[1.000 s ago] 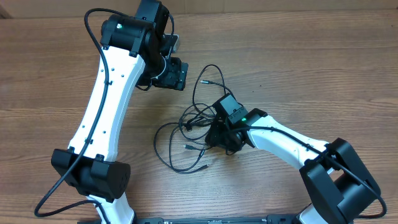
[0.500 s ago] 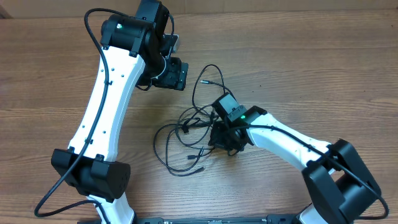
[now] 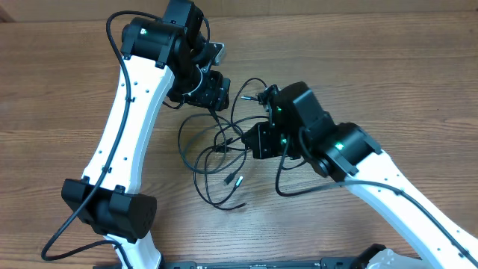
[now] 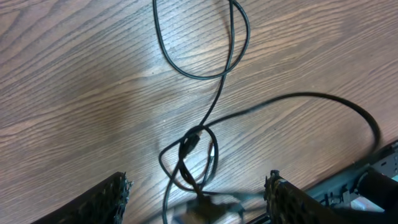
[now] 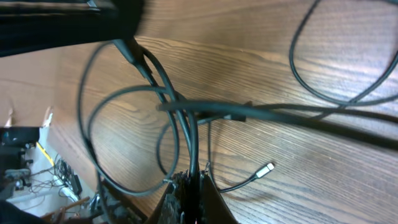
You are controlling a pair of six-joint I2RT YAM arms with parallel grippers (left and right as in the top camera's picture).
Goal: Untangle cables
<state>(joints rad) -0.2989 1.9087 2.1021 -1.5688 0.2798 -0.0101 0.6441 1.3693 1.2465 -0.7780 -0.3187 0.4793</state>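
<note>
There are two robot arms and two tools. The cables (image 3: 216, 161) are thin black cords. They cross so much that I cannot count them. One plug (image 3: 237, 179) on them is silvery.

The cables lie in a loose tangle in the middle of the brown wooden tabletop (image 3: 418, 82), between the two tools. They are well away from the far edge of the tabletop. Bare wood shows on the far left and on the right side. The left arm (image 3: 127, 127) and the right arm (image 3: 388, 179) close in the tangle from two sides.

The left arm goes from the near edge up toward the far side. There it bends, and the left tool (image 3: 213, 93) points down at the top loops of the tangle. In the left wrist view, its two fingers (image 4: 106, 199) stand wide apart. Cords lie on the wood below the gap, and the tool holds nothing.

The right arm comes in from the near right and reaches to the middle. The right tool (image 3: 254, 140) points left into the tangle. In the right wrist view, its fingers (image 5: 208, 199) are squeezed together on a black cord, which runs up out of them.
</note>
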